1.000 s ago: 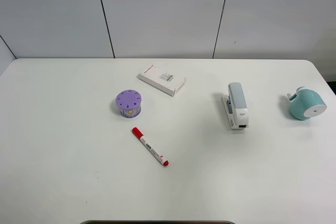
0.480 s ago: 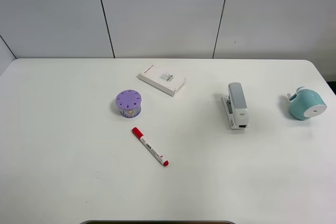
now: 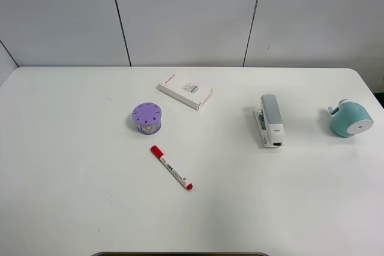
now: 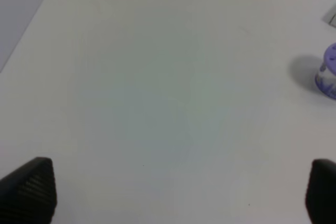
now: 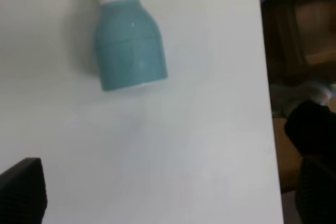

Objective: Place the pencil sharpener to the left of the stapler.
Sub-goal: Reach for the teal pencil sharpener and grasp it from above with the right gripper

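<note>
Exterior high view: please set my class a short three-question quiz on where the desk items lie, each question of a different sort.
1. True or false: seen from the exterior high camera, the pencil sharpener lies left of the stapler.
2. Which lies nearest the purple holder? A. stapler B. red marker C. pencil sharpener
3. Short answer: which task thing shows in the right wrist view?
Key: 1 false; 2 B; 3 the pencil sharpener.

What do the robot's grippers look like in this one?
Only the tips show, in the wrist views. The left gripper has black fingers with fine ribbed pads; the right gripper looks alike, one finger blurred. No arms, cables or markings visible.
</note>
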Robot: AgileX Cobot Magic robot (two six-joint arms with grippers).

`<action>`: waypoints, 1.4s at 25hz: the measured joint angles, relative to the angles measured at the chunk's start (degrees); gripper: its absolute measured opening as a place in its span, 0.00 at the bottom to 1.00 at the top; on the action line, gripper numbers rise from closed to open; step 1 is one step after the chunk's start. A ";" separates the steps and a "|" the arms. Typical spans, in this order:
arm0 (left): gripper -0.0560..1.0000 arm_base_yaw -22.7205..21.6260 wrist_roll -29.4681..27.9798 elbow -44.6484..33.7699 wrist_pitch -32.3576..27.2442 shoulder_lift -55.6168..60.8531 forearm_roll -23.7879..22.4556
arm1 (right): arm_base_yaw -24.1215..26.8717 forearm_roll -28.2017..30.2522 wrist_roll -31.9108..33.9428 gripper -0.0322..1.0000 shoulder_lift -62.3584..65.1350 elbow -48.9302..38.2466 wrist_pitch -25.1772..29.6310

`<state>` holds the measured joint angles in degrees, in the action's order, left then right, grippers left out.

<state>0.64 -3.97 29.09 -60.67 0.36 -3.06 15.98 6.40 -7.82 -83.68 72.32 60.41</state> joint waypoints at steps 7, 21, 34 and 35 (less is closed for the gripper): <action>0.96 0.00 0.00 0.00 0.00 0.00 0.00 | 0.00 0.96 -4.96 0.94 -5.93 1.11 -3.78; 0.96 0.00 0.00 0.00 0.00 0.00 0.00 | 2.27 -3.41 -7.93 0.94 -17.43 1.11 -10.68; 0.96 0.00 0.00 0.00 0.00 0.00 0.00 | 2.27 -5.29 -9.06 0.94 -25.53 1.14 -15.12; 0.96 0.00 0.00 0.00 0.00 0.00 0.00 | 2.27 -5.29 -9.12 0.94 -26.13 1.14 -15.23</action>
<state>0.64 -3.97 29.09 -60.67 0.36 -3.06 18.25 1.11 -16.94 -109.82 73.47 45.18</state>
